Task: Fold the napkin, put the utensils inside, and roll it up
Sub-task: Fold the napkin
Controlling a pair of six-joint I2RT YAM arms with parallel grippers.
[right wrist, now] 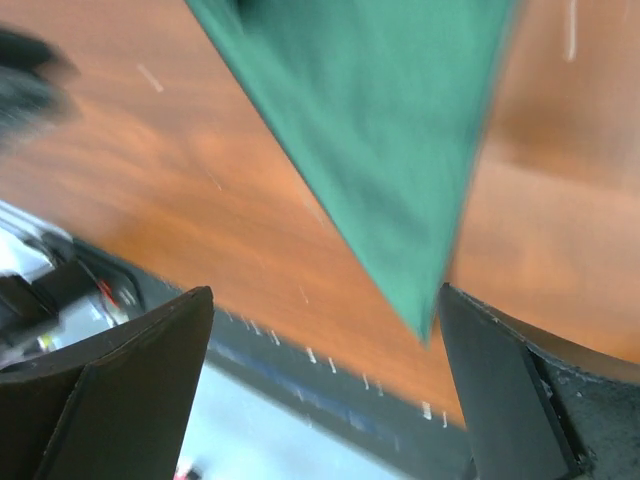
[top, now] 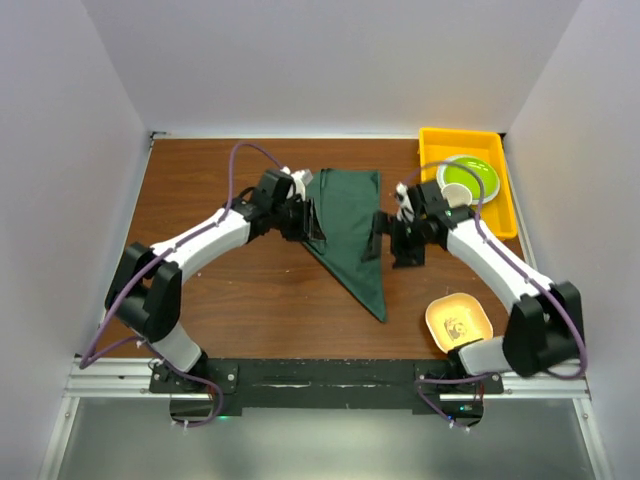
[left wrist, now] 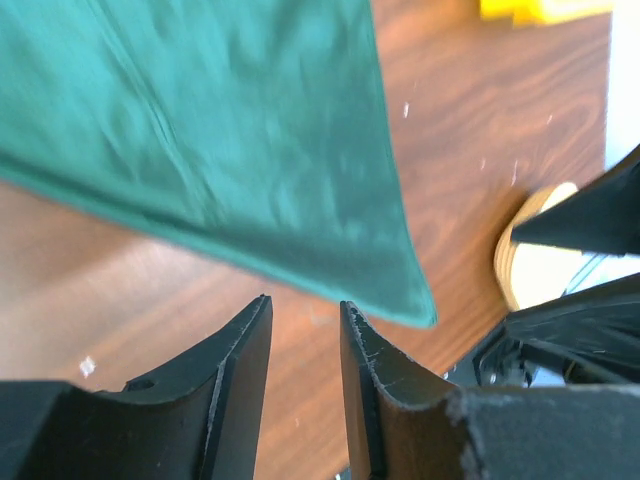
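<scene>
Surface (top: 230, 300): wood-grain, on which the dark green napkin (top: 348, 225) is laid flat at the middle as a folded four-sided shape, judged ready for utensils. Left tool (left wrist: 305, 308), narrowly parted, and right tool (right wrist: 325, 292), spread wide, are held empty at opposite edges, apparently so that the fold is not disturbed.

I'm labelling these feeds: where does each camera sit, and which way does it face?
Top external: above and behind the bases, looking down on the table; both arms show, flanking the napkin.
Left wrist: on its arm, looking past the left gripper at the napkin's corner.
Right wrist: on its arm, looking between the right gripper's spread fingers at the napkin's tip.
Shared: the napkin.
</scene>
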